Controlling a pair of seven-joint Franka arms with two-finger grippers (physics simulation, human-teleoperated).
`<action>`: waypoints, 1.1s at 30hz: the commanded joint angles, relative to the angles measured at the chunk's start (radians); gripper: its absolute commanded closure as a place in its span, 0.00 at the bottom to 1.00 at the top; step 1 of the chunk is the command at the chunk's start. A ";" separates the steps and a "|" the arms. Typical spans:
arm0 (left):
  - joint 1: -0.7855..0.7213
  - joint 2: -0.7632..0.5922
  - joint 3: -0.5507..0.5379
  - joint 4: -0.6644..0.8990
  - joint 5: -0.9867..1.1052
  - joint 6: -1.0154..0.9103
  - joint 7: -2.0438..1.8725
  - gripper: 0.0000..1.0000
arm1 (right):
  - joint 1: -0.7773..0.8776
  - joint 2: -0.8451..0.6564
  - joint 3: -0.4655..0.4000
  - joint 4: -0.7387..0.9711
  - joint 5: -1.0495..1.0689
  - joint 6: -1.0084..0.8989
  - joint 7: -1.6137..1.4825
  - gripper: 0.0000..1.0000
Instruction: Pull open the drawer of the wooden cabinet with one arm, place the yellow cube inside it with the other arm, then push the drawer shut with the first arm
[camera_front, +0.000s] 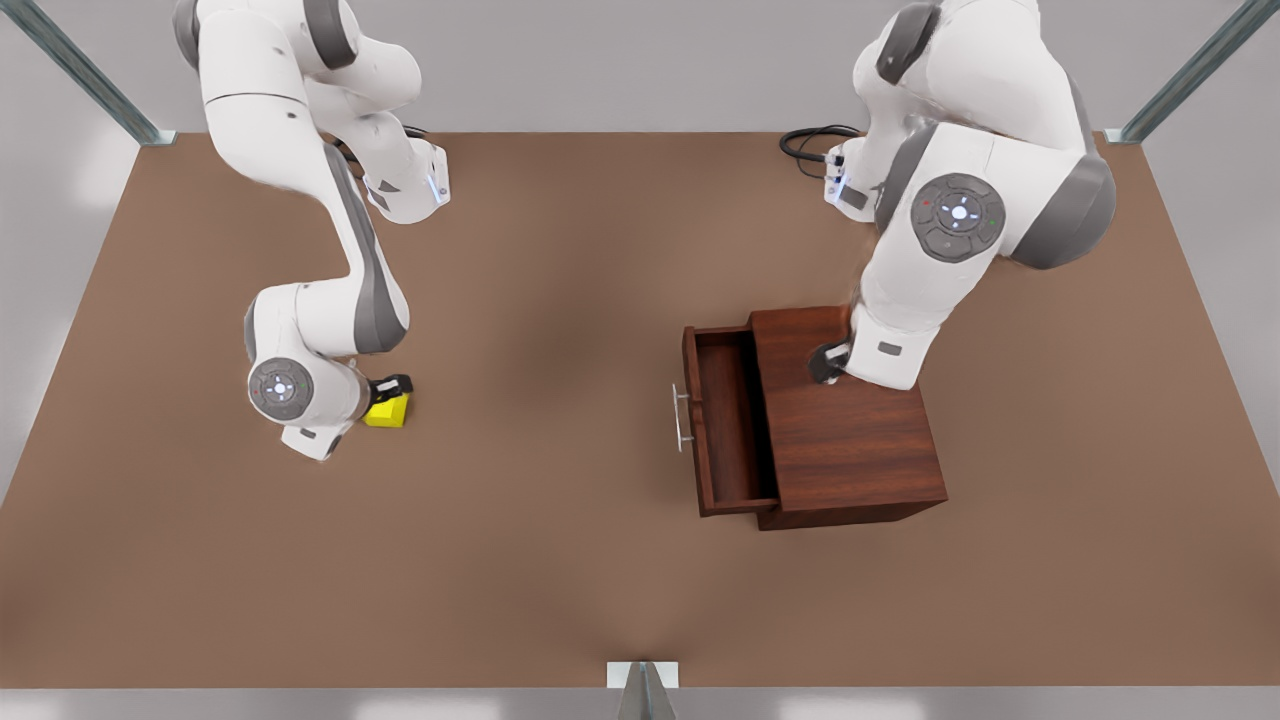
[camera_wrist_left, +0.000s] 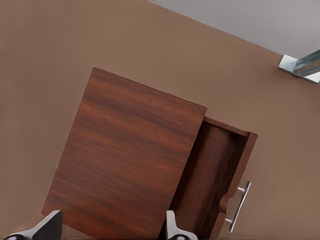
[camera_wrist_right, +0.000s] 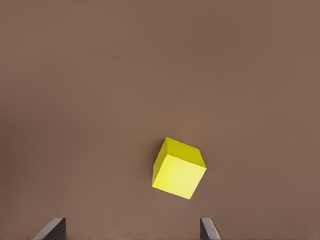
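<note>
the yellow cube (camera_wrist_right: 178, 169) sits on the worktop (camera_front: 560, 560) at the front view's left, turned askew under the right gripper (camera_wrist_right: 132, 231), released above it. closing on its corners could twist it loose. farther off, the drawer (camera_front: 722, 420) stands open; the left gripper (camera_wrist_left: 109, 226) waits, released, above the wooden cabinet (camera_front: 850, 440).
</note>
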 joint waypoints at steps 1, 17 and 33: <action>0.111 -0.121 -0.003 -0.129 -0.064 -0.233 0.521 0.00 | -0.005 -0.067 -0.002 -0.154 0.022 0.367 0.140 0.00; 0.167 -0.186 0.005 -0.313 -0.109 -0.029 0.611 0.00 | -0.111 0.045 -0.003 -0.348 0.048 0.653 0.130 0.00; 0.172 -0.183 0.006 -0.313 -0.110 -0.023 0.611 0.00 | -0.101 0.124 -0.003 -0.359 0.045 0.653 0.094 0.00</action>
